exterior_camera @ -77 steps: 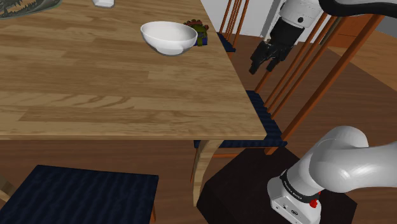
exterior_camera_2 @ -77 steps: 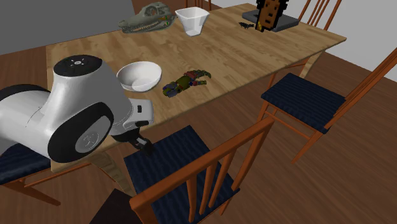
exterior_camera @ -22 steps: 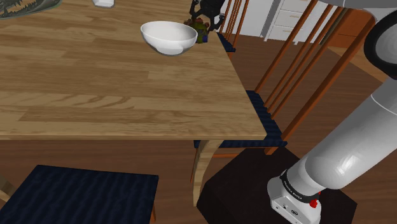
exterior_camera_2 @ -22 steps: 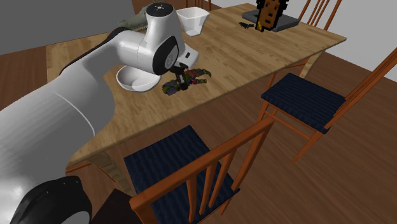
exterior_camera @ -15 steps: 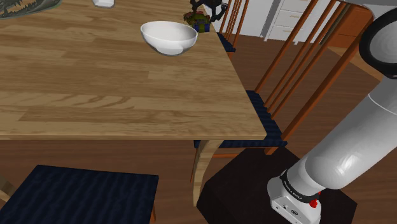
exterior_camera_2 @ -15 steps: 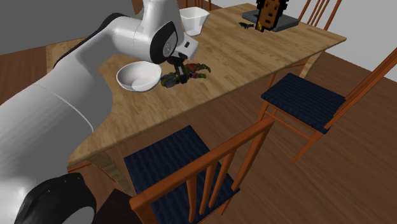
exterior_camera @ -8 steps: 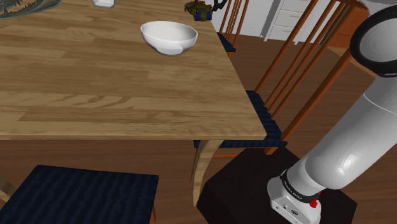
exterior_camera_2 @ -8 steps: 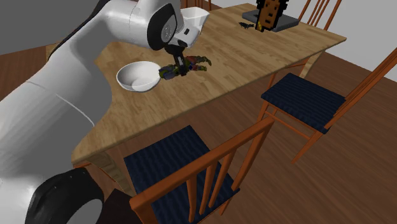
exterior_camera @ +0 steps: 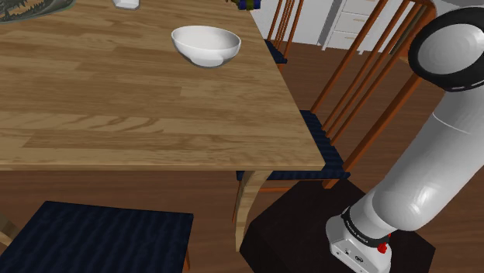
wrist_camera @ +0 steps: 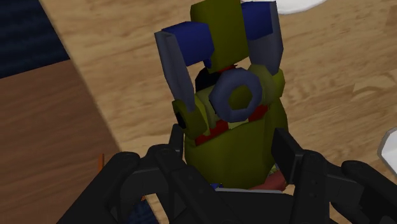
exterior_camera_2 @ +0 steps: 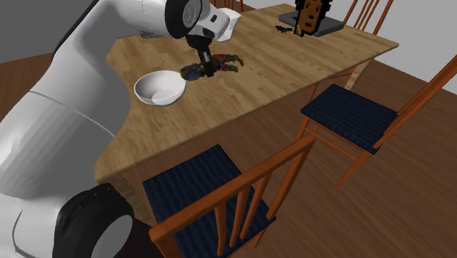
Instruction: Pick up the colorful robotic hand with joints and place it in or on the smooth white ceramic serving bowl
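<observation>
Wrist view: the two black fingers (wrist_camera: 287, 153) of the gripper (wrist_camera: 230, 151) are seen closed against the sides of the robotic hand (wrist_camera: 236, 137), which is clasped between them by its olive-green body. A dark blue ring is set on that body, and blue and grey jointed digits are stretched away from the fingers. Beneath it the wooden tabletop (wrist_camera: 331, 70) is seen, with a navy chair seat (wrist_camera: 25, 32) beyond the table's edge.

In the second exterior view, a wooden chair (exterior_camera_2: 220, 201) with a navy cushion is found nearest, at the lower middle of the frame, and the white arm (exterior_camera_2: 66, 124) is spread over the left side. Further up, the white bowl (exterior_camera_2: 160, 88) is set upright on the tabletop, left of the middle. The robotic hand is held just to the upper right of the bowl, close to its rim but outside it, with the gripper coming down on it from above. A second chair (exterior_camera_2: 351, 110) is placed at the right, and a dark and orange object (exterior_camera_2: 309, 16) is stood at the tabletop's far end, at the upper right.

In the shoulder view, the stand (exterior_camera: 295, 233) is seen at the lower right, and a small part of the robotic hand is cut by the top edge, above and right of the bowl.
</observation>
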Controlling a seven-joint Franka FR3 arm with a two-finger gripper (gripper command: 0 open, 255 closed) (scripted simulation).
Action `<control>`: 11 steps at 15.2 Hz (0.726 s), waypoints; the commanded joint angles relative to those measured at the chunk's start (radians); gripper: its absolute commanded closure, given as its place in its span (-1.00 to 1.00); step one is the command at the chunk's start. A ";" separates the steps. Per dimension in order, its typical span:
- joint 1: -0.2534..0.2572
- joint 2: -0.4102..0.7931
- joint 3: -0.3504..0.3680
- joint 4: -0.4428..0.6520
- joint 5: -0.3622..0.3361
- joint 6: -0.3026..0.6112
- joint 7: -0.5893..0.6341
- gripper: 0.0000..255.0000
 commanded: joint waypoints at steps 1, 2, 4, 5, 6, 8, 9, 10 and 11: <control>0.002 0.024 0.000 0.068 -0.003 -0.043 0.003 1.00; 0.004 0.040 0.001 0.106 -0.006 -0.066 0.005 1.00; 0.018 0.021 0.008 0.083 -0.013 -0.061 0.025 1.00; 0.032 0.003 0.015 0.062 -0.020 -0.056 0.045 1.00; 0.046 -0.013 0.022 0.043 -0.027 -0.053 0.066 1.00; 0.073 -0.040 0.039 0.014 -0.042 -0.049 0.109 1.00; 0.088 -0.051 0.047 0.003 -0.050 -0.049 0.130 1.00; 0.101 -0.061 0.057 -0.006 -0.058 -0.049 0.153 1.00; 0.115 -0.069 0.067 -0.013 -0.066 -0.051 0.175 1.00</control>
